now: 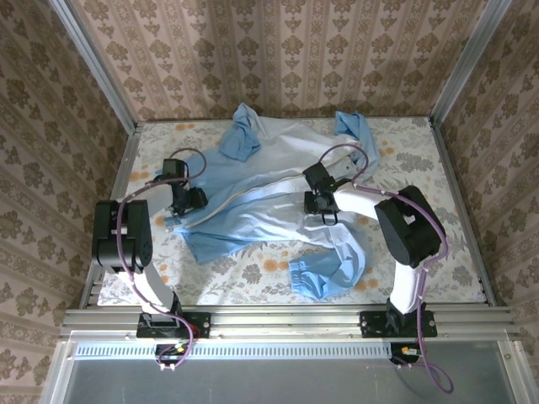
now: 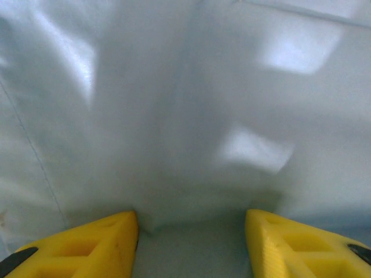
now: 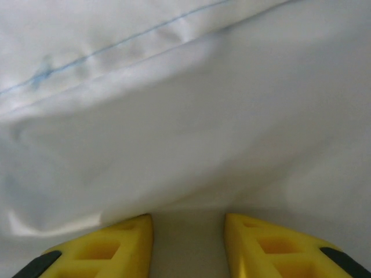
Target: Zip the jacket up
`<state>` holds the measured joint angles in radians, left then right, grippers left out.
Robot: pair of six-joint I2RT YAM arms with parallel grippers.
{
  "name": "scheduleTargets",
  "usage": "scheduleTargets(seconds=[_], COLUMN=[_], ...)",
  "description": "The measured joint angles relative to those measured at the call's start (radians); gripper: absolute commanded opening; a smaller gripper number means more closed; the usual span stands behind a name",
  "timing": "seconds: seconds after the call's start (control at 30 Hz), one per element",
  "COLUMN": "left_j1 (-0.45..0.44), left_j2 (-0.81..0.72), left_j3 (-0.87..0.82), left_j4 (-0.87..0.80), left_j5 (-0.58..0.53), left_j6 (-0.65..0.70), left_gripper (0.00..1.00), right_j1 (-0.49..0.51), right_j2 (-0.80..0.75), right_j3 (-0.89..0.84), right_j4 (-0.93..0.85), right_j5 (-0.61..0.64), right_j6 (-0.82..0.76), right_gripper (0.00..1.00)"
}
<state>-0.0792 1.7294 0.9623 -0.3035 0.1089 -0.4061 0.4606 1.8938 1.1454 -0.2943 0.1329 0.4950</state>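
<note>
Light-blue fabric of jacket (image 1: 253, 223) spread mid-table (image 1: 421, 151), pale front strip (image 1: 244, 195) lying diagonally, near-left to far-right. Left gripper (image 1: 175, 222) at strip's near-left end, right gripper (image 1: 327, 217) near far-right end. Both sets of jaws apart, tips down on cloth. Zipper slider too small to make out. Blue stitch line (image 3: 116, 49) just past right jaws, unclear whether zipper edge.

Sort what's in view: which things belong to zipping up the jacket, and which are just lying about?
Job in hand:
- jacket, spread on the table
- left gripper, fingers down at the fabric
- right gripper, fingers down at the fabric

Just there:
- floral table cover
- wallpapered walls
- metal rail holding the arm bases
</note>
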Motion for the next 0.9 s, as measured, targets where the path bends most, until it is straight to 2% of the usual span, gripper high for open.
scheduleTargets(seconds=[0.13, 0.33, 0.47, 0.63, 0.8, 0.9], left_j1=[-0.04, -0.175, -0.299, -0.474, -0.66, -0.761], left_j2=[-0.077, -0.177, -0.257, -0.327, -0.301, -0.224], left_j3=[-0.077, -0.17, -0.248, -0.316, -0.305, -0.229], left_j4=[-0.037, -0.084, -0.086, -0.072, -0.04, -0.042], left_j5=[-0.005, -0.028, -0.049, -0.096, -0.151, -0.173], left_j6=[-0.028, -0.102, -0.18, -0.301, -0.427, -0.476], left_gripper=[0.52, 0.52, 0.51, 0.49, 0.48, 0.48], right_j1=[-0.059, -0.122, -0.143, -0.147, -0.124, -0.095], right_j2=[0.059, 0.154, 0.215, 0.287, 0.383, 0.43], right_j3=[0.095, 0.247, 0.342, 0.461, 0.624, 0.708], right_j4=[-0.05, -0.107, -0.138, -0.181, -0.235, -0.266], right_j5=[-0.036, -0.067, -0.096, -0.15, -0.18, -0.188], right_j6=[-0.002, -0.027, -0.051, -0.078, -0.103, -0.119], right_gripper=[0.38, 0.34, 0.28, 0.26, 0.26, 0.3])
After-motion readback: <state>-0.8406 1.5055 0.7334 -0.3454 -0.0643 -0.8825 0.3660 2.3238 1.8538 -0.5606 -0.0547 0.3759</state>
